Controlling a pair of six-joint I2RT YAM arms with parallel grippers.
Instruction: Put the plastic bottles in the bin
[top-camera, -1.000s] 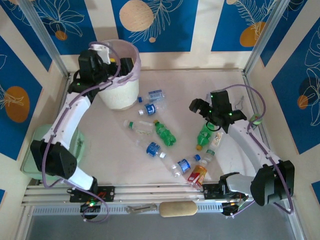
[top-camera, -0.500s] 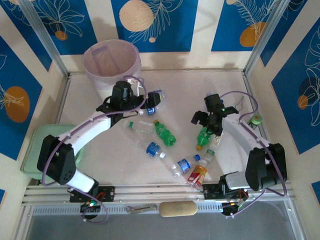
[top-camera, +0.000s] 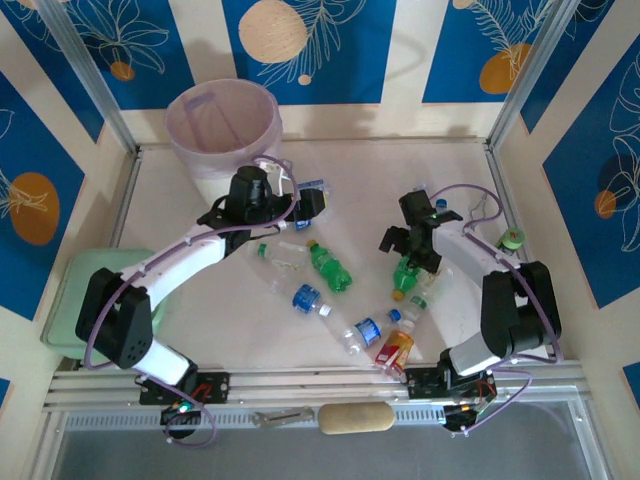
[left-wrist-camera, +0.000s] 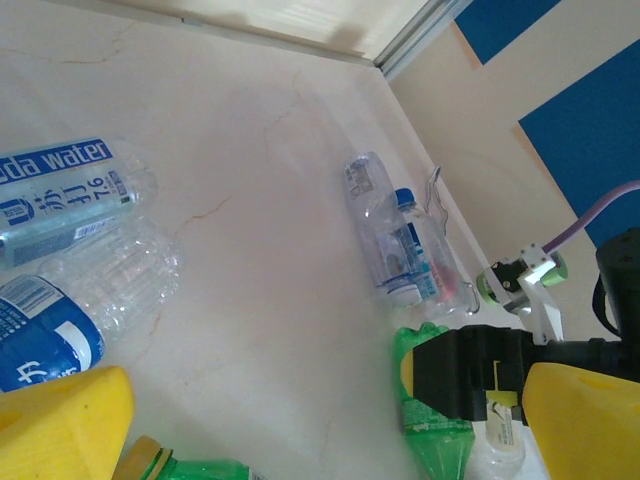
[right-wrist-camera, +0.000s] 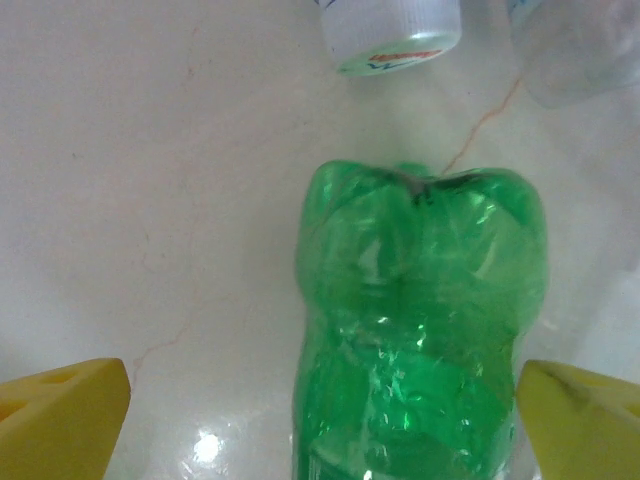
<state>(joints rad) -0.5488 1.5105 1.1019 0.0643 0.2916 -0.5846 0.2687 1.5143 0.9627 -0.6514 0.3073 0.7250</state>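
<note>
Walls: cream and blue panels, printed with orange discs and white leaves.
Table: pale marbled top, faintly veined.

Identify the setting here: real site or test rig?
Most likely a lab test cell, not a real site: a table boxed in by printed blue panels on aluminium posts, plastic bottles strewn beside a lined bin, two arms bolted to a rail.
</note>
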